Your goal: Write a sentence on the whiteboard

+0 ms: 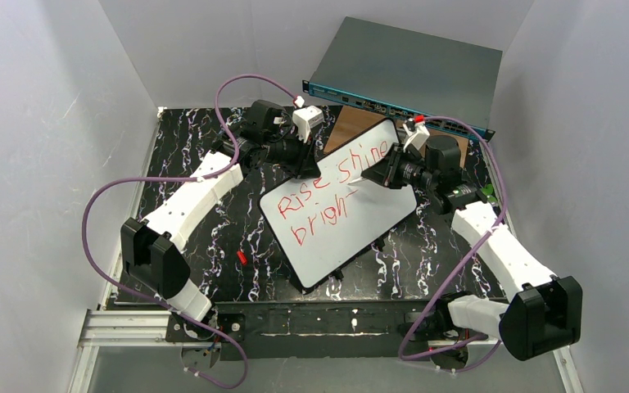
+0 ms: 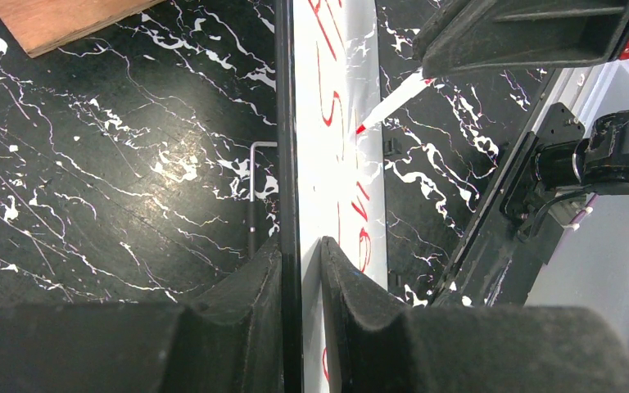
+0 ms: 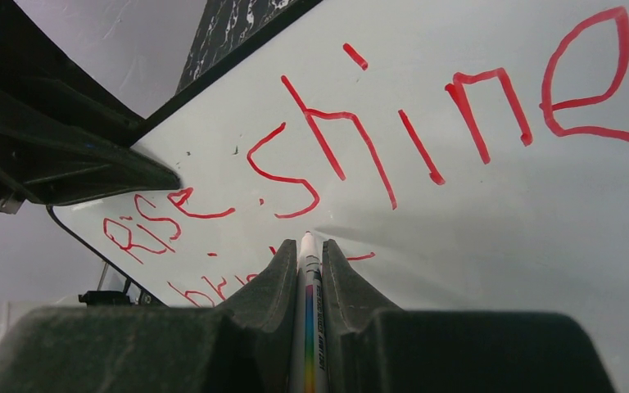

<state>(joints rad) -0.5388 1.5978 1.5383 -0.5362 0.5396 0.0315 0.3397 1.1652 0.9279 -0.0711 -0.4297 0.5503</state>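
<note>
The closing step of the writing is judged to be in hand: on the board, which lies tilted at the centre of the top view on the dark marbled counter, the sentence is read as "Rise shine" on an upper line and "bright" below it. The marker is gripped tightly in the right pincer, and its red tip is set at the right end of the lower line, beside a short horizontal stroke; whether the tip touches the surface cannot be told. The board's upper-left edge is clamped in the narrow left pincer, one finger on each face. The left arm is stretched from the lower left of the top view up to that edge. The right arm is raised from the lower right, its wrist bent leftward over the board. For the next move, a finished last letter and a clean lift of the tip are probably called for, with the board held steady.
</note>
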